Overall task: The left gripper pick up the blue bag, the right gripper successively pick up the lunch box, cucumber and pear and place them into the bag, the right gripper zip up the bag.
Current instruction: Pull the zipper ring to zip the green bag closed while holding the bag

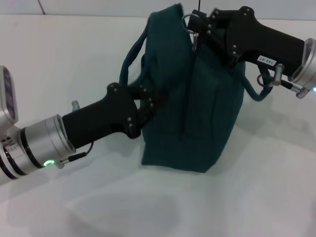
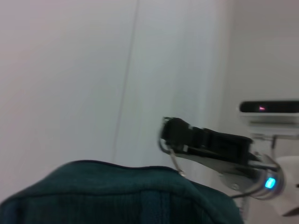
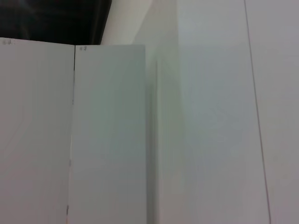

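Right gripper pinches ring-pull atop blue bag, left gripper clamps its side; ring may slip if bag sags.

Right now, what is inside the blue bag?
Nothing inside can be seen: the blue bag stands upright with its top drawn together, and the fabric covers the contents. The right gripper is at the zipper ring on top; the left gripper is against its side.

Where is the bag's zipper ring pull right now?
In the head view the ring pull hangs at the top of the blue bag, right at the tip of the right gripper; the left gripper is at the bag's left side.
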You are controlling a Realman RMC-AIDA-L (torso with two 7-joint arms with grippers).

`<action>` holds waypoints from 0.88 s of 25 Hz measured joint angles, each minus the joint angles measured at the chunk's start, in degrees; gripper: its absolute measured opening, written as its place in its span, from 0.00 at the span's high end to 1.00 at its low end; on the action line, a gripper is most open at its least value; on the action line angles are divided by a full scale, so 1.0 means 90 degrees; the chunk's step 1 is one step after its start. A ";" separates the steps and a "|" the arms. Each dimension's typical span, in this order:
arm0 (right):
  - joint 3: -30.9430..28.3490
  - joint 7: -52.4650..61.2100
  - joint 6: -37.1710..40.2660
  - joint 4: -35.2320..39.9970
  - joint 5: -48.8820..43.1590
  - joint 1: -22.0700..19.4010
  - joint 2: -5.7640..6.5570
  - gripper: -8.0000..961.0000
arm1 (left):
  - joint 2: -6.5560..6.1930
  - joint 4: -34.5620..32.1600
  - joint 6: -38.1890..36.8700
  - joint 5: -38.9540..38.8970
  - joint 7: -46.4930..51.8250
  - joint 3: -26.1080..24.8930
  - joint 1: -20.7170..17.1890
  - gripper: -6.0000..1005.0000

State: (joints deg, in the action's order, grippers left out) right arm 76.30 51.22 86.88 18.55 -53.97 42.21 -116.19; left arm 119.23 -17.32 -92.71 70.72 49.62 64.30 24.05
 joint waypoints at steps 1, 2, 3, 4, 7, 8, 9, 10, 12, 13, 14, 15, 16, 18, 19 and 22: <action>-0.0009 0.0001 -0.0002 0.0000 0.0005 -0.0005 0.0000 0.89 | 0.0000 0.0000 0.0000 0.0000 0.0000 0.0000 0.0000 0.93; -0.0016 0.0001 -0.0003 0.0000 0.0009 -0.0008 0.0000 0.89 | -0.0007 -0.0008 -0.0085 0.0123 0.0011 0.0003 0.0010 0.93; -0.0020 0.0001 -0.0004 0.0000 0.0020 -0.0011 0.0000 0.89 | -0.0010 -0.0009 -0.0112 0.0144 0.0011 0.0002 0.0012 0.93; -0.0020 0.0002 -0.0004 0.0000 0.0035 -0.0013 0.0001 0.89 | -0.0013 -0.0010 -0.0149 0.0163 0.0012 0.0002 0.0014 0.93; -0.0022 0.0002 -0.0005 0.0000 0.0086 -0.0028 0.0008 0.89 | -0.0025 -0.0010 -0.0255 0.0190 0.0013 -0.0006 0.0005 0.93; -0.0021 0.0002 -0.0005 0.0000 0.0088 -0.0030 0.0010 0.89 | -0.0032 -0.0010 -0.0296 0.0193 0.0015 -0.0010 -0.0008 0.93; -0.0021 0.0002 -0.0005 -0.0001 0.0091 -0.0033 0.0012 0.89 | -0.0047 -0.0012 -0.0348 0.0206 0.0018 -0.0009 -0.0022 0.93; -0.0022 0.0002 -0.0005 -0.0001 0.0095 -0.0036 0.0014 0.89 | -0.0069 -0.0010 -0.0414 0.0237 0.0027 -0.0001 -0.0031 0.93; -0.0025 0.0002 -0.0005 -0.0001 0.0119 -0.0040 0.0017 0.89 | -0.0101 0.0009 -0.0538 0.0313 0.0063 0.0005 -0.0038 0.93; -0.0026 0.0002 -0.0011 -0.0001 0.0145 -0.0046 0.0021 0.89 | -0.0113 0.0009 -0.0593 0.0347 0.0081 0.0005 -0.0049 0.93; -0.0026 0.0002 -0.0020 0.0000 0.0164 -0.0054 0.0024 0.89 | -0.0123 0.0008 -0.0651 0.0377 0.0097 0.0004 -0.0064 0.93; -0.0026 0.0002 -0.0029 -0.0001 0.0177 -0.0060 0.0026 0.89 | -0.0135 -0.0001 -0.0730 0.0428 0.0113 0.0004 -0.0092 0.93; -0.0027 0.0002 -0.0042 0.0000 0.0190 -0.0067 0.0030 0.89 | -0.0147 -0.0003 -0.0799 0.0449 0.0113 0.0005 -0.0110 0.93; -0.0029 0.0003 -0.0100 -0.0001 0.0229 -0.0089 0.0036 0.89 | -0.0175 -0.0004 -0.0977 0.0516 0.0113 0.0006 -0.0149 0.93; -0.0029 0.0004 -0.0151 0.0000 0.0239 -0.0094 0.0037 0.89 | -0.0190 -0.0004 -0.1077 0.0557 0.0113 0.0006 -0.0161 0.93; -0.0030 0.0009 -0.0306 -0.0006 0.0248 -0.0100 0.0040 0.88 | -0.0226 -0.0001 -0.1342 0.0713 0.0113 0.0000 -0.0189 0.93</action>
State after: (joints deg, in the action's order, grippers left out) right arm 76.03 51.30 84.12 18.50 -51.74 41.31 -115.83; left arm 117.20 -17.33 -104.79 77.14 50.64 64.30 22.35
